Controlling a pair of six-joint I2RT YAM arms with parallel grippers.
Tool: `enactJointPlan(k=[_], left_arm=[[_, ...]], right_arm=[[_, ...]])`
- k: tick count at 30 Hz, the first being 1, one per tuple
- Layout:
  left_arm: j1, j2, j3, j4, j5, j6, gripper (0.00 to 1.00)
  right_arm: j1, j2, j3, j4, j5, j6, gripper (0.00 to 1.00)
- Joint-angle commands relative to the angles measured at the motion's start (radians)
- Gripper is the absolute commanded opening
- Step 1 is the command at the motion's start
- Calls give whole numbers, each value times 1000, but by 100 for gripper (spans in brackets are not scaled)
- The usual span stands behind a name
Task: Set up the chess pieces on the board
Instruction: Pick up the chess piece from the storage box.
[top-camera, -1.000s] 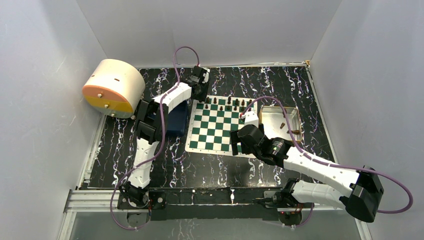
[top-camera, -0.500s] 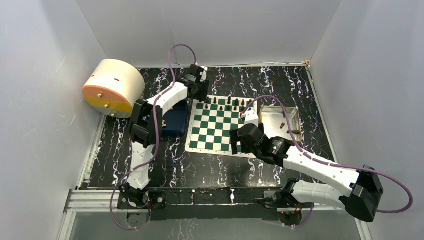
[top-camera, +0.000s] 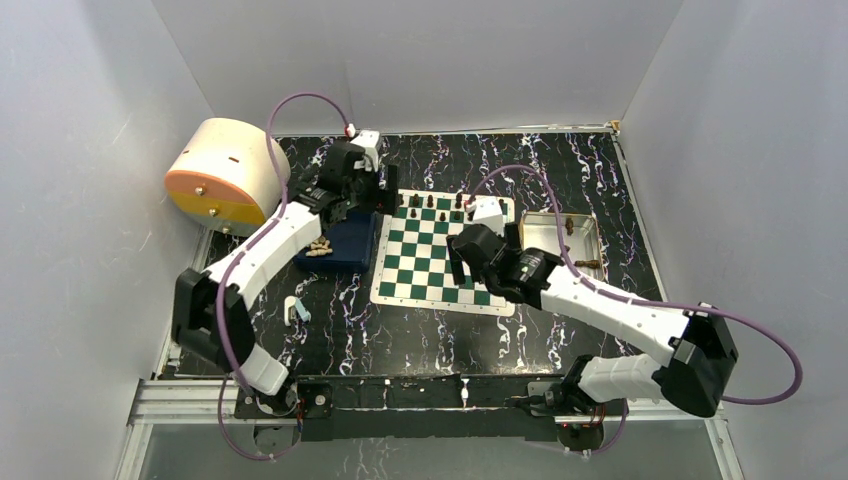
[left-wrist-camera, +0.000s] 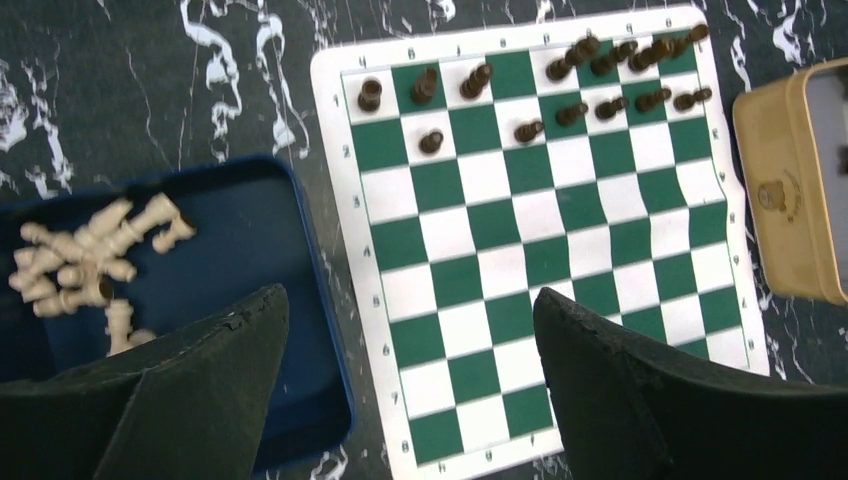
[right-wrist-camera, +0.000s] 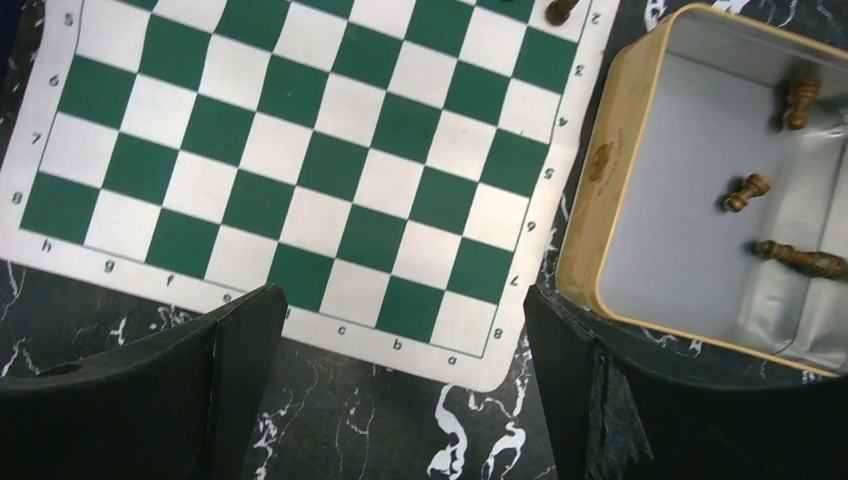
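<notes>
The green-and-white board (top-camera: 425, 265) lies mid-table. Several dark chess pieces (top-camera: 445, 205) stand in its two far rows, seen in the left wrist view as the chess pieces (left-wrist-camera: 560, 90). Three more dark pieces (right-wrist-camera: 748, 192) lie in the gold tin (right-wrist-camera: 600, 180). My left gripper (top-camera: 378, 198) hangs open and empty over the board's left edge (left-wrist-camera: 408, 300), above the board (left-wrist-camera: 520, 250). Over the near right part of the board (right-wrist-camera: 300, 170), my right gripper (top-camera: 462, 262) is also open and empty (right-wrist-camera: 405, 295).
A blue tray (top-camera: 345, 255) left of the board holds several light pieces (left-wrist-camera: 90, 260). The gold tin (top-camera: 592, 240) sits at the board's right. A round cream and orange drum (top-camera: 225, 175) stands far left. A small white object (top-camera: 293, 310) lies near front left.
The left arm has swung its elbow out left, and its gripper has pulled back left from the board's far-left corner. The right gripper has shifted up the board towards the far side.
</notes>
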Motion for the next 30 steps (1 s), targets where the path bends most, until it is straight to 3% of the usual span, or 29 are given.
enactJointPlan(k=[1, 7, 10, 13, 20, 30], left_arm=[[4, -170, -126, 16, 30, -18, 90], [4, -332, -315, 29, 48, -15, 91], [6, -379, -397, 23, -8, -10, 96], [10, -408, -447, 28, 48, 7, 94], [10, -424, -534, 66, 106, 49, 93], [10, -416, -556, 93, 161, 53, 89]], right_arm=[[-68, 26, 95, 16, 52, -80, 98], [-300, 46, 107, 64, -54, -114, 88], [-387, 57, 99, 70, -57, -99, 77], [-458, 56, 80, 71, -59, -81, 64], [-629, 74, 1, 149, -54, -44, 45], [-841, 187, -81, 323, -163, 17, 36]])
